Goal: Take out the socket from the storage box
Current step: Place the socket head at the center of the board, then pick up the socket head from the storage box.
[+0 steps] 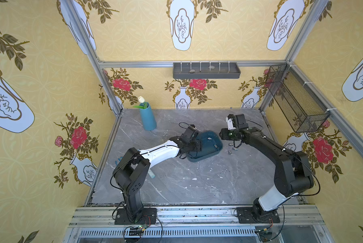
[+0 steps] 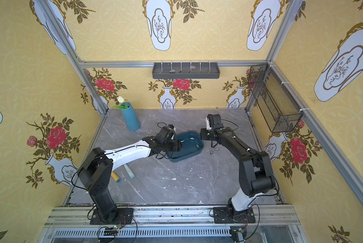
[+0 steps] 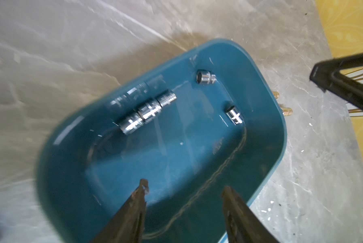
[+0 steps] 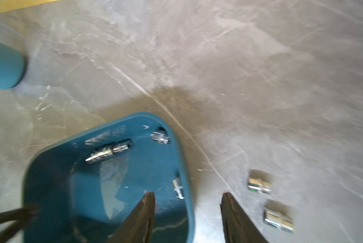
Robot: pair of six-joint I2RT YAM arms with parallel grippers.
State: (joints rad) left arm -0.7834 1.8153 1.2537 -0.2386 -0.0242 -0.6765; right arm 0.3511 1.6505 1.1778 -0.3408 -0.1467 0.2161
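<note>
The dark teal storage box [image 1: 208,156] [image 2: 184,156] lies mid-table between both arms. Several chrome sockets lie in it: a row of three [image 3: 147,111] along one wall, one [image 3: 204,76] at the far end and one [image 3: 234,115] by the other wall. My left gripper [image 3: 185,189] [image 1: 197,145] hangs open and empty over the box's near end. My right gripper [image 4: 188,196] [image 1: 222,134] is open too, one finger over the box floor [image 4: 134,168], the other outside the rim. Two sockets [image 4: 259,182] [image 4: 278,217] lie on the table beside it.
A blue vase [image 1: 148,117] with a white tulip stands at the back left. A grey divided tray [image 1: 205,70] hangs on the back wall and a black mesh basket [image 1: 296,98] on the right wall. Two chalk-like sticks [image 2: 129,171] lie under the left arm.
</note>
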